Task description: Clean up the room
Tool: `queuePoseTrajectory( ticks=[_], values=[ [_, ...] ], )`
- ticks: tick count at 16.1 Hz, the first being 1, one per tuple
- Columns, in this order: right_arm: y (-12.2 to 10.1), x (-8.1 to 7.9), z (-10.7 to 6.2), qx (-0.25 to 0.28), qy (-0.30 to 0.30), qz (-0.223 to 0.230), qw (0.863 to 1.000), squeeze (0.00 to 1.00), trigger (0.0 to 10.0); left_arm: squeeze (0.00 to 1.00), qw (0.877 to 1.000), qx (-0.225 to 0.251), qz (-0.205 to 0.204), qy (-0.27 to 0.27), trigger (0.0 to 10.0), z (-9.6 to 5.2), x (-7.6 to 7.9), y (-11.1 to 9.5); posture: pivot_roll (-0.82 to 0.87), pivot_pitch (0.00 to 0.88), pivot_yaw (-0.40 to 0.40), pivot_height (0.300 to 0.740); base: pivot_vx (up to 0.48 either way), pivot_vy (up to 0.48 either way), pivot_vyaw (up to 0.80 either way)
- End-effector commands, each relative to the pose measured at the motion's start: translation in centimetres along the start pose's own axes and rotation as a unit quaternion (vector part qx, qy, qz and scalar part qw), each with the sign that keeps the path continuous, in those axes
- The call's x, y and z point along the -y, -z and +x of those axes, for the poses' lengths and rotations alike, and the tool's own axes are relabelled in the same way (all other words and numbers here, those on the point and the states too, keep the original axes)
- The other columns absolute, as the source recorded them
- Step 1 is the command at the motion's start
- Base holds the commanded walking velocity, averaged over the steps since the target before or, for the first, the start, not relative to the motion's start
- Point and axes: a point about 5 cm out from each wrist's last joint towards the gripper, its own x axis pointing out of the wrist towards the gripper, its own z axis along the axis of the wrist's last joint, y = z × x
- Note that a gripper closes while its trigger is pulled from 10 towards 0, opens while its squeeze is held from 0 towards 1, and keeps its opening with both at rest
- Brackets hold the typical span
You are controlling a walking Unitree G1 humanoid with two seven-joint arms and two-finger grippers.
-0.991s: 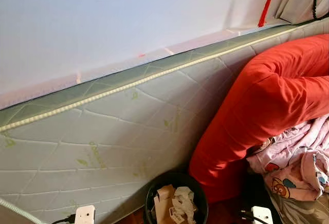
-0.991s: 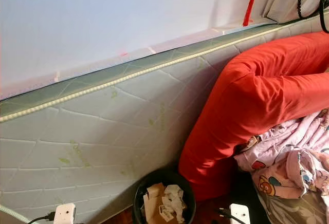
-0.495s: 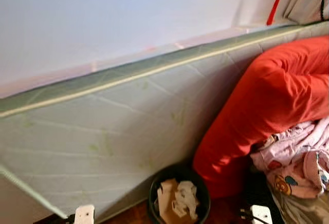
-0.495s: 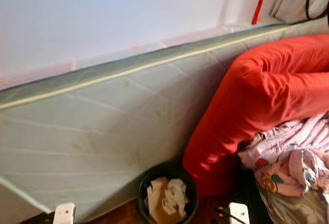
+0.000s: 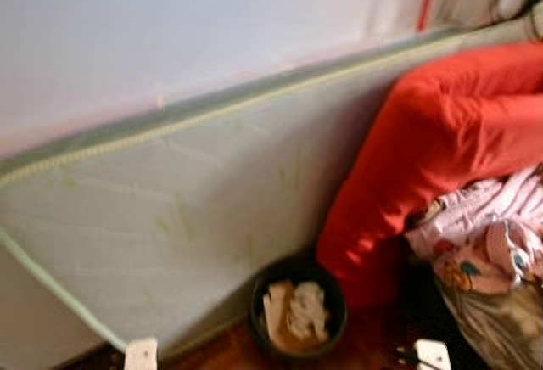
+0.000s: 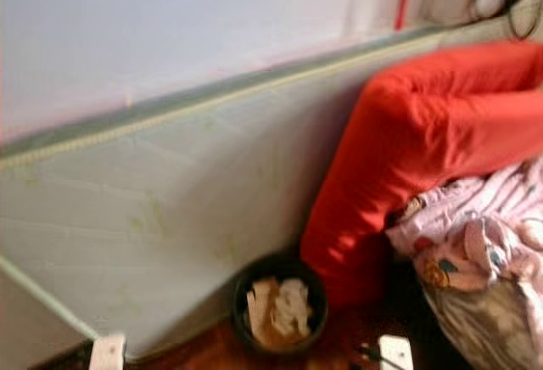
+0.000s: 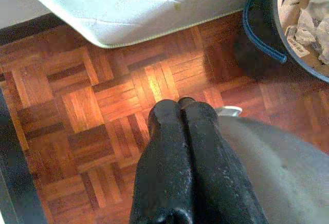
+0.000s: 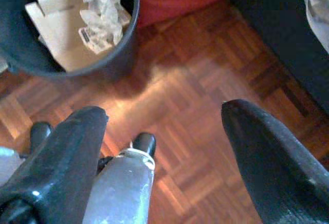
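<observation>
Leaning on the wall, a mattress [image 5: 187, 209] stands beside the bin [image 5: 297, 311], seemingly full of paper. Left gripper [image 7: 180, 112] pressed closed, empty; right gripper [image 8: 164, 126] spread wide, empty, above parquet [image 8: 205, 80].

Mattress [image 5: 170, 209] stood on edge, leaned against wall [image 5: 187, 30] behind it. Waste bin [image 5: 297, 315] set on parquet floor [image 7: 103, 111] at mattress foot, paper scraps [image 5: 301, 311] held inside. Cushion set just right of bin, touching mattress face. Quilt piled right of cushion, partly under it.
</observation>
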Motion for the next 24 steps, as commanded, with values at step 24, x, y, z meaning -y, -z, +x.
queuePoseTrajectory(
  ticks=[24],
  values=[
    [-0.13, 0.26, -0.04, -0.001, -0.002, -0.009, 1.0, 0.0, 10.0, 0.0, 1.0, -0.01, 0.019, -0.003, 10.0, -0.11, -0.07, 0.51, 0.14, 0.0, -0.048, 0.736, 0.0, -0.033, -0.16]
  ],
)
